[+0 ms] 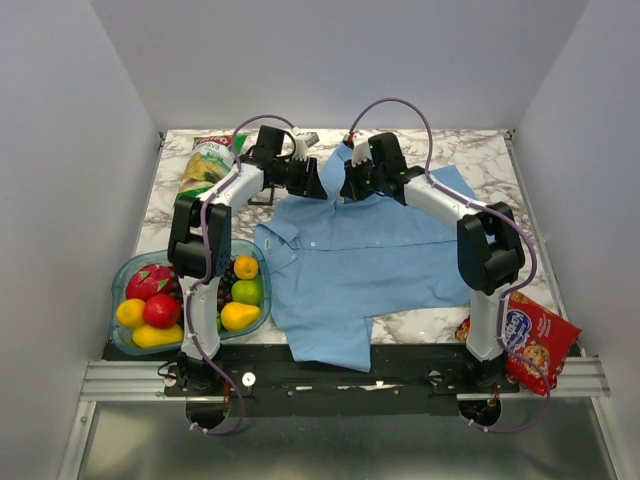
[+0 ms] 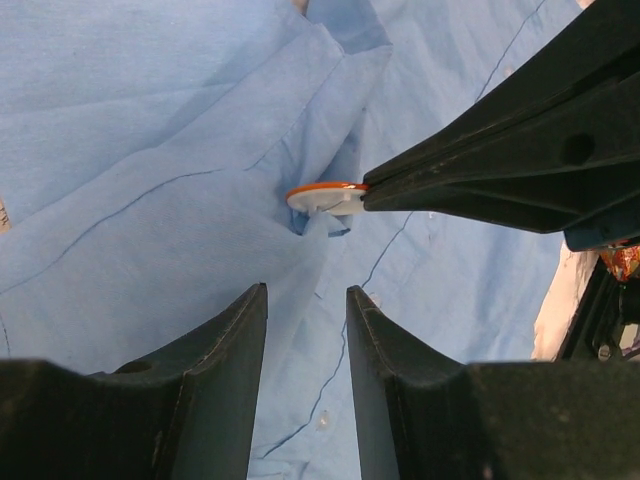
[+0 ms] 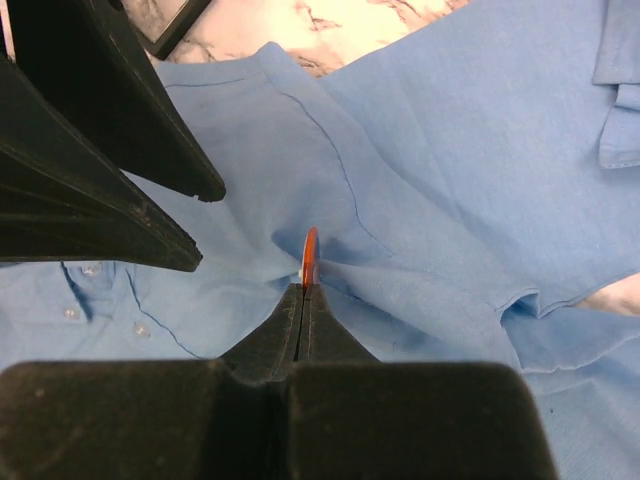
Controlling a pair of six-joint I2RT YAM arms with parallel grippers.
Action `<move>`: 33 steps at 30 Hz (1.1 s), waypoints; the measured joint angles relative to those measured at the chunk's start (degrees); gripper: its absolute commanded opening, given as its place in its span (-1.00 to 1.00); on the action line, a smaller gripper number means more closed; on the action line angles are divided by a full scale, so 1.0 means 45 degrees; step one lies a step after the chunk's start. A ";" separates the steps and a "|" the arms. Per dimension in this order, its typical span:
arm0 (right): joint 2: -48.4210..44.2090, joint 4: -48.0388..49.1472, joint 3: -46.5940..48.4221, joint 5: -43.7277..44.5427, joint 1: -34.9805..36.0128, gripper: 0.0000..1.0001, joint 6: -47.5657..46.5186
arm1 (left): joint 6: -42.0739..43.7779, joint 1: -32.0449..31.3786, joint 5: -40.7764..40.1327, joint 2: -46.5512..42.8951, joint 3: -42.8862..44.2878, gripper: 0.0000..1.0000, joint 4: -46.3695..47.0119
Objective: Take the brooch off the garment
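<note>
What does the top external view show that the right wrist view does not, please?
Only the top external view: the teal bowl of fruit, the red cookie bag and the green snack bag. Only the right wrist view: the small round orange-edged brooch, held edge-on by the right gripper, jaws shut. Both: the light blue collared shirt on the white marble table.
</note>
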 measured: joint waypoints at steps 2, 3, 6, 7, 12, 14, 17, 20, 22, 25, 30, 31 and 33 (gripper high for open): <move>0.0000 0.0136 0.0000 0.0136 0.0000 -0.99 0.0141 | 0.0039 0.0000 0.0010 0.0107 0.0000 -0.07 0.0005; 0.0000 0.0204 -0.0005 0.0214 0.0000 -0.99 0.0243 | 0.0044 0.0000 0.0015 0.0146 0.0000 -0.07 0.0010; 0.0000 0.0534 -0.0034 0.0461 0.0000 -0.99 0.0486 | 0.0078 -0.0015 0.0024 0.0408 0.0039 -0.08 0.0010; 0.0000 0.0631 -0.0044 0.0534 0.0000 -0.99 0.0544 | 0.0087 -0.0029 0.0044 0.0471 0.0049 -0.10 0.0010; 0.0000 0.0957 -0.0053 0.0869 0.0000 -0.99 0.0719 | 0.0272 -0.0296 0.0291 0.0894 0.0228 -0.32 -0.0102; 0.0000 0.1030 -0.0049 0.0967 0.0000 -0.99 0.0753 | 0.0364 -0.0437 0.0447 0.0894 0.0253 -0.57 -0.0180; 0.0000 0.1054 -0.0049 0.1054 0.0000 -0.99 0.0758 | 0.0359 -0.0588 0.0724 0.0908 0.0408 -0.91 -0.0243; 0.0000 0.1054 -0.0049 0.1127 0.0005 -0.99 0.0753 | 0.0233 -0.0665 0.0976 0.0908 0.0457 -1.00 -0.0175; 0.0000 0.1054 -0.0049 0.1209 0.0005 -0.99 0.0743 | 0.0117 -0.0661 0.1073 0.0908 0.0457 -1.00 -0.0136; 0.0000 0.1054 -0.0053 0.1375 0.0005 -0.99 0.0656 | -0.0238 -0.0602 0.1234 0.0903 0.0457 -1.00 0.0073; 0.0000 0.1064 -0.0053 0.1593 0.0005 -0.99 0.0466 | -0.0767 -0.0398 0.1404 0.0719 0.0423 -1.00 0.0359; 0.0000 0.1073 -0.0053 0.1617 0.0005 -0.99 0.0427 | -0.0860 -0.0369 0.1409 0.0631 0.0393 -1.00 0.0393; 0.0000 0.1098 -0.0053 0.1642 0.0010 -0.99 0.0369 | -0.1010 -0.0321 0.1413 0.0457 0.0321 -1.00 0.0525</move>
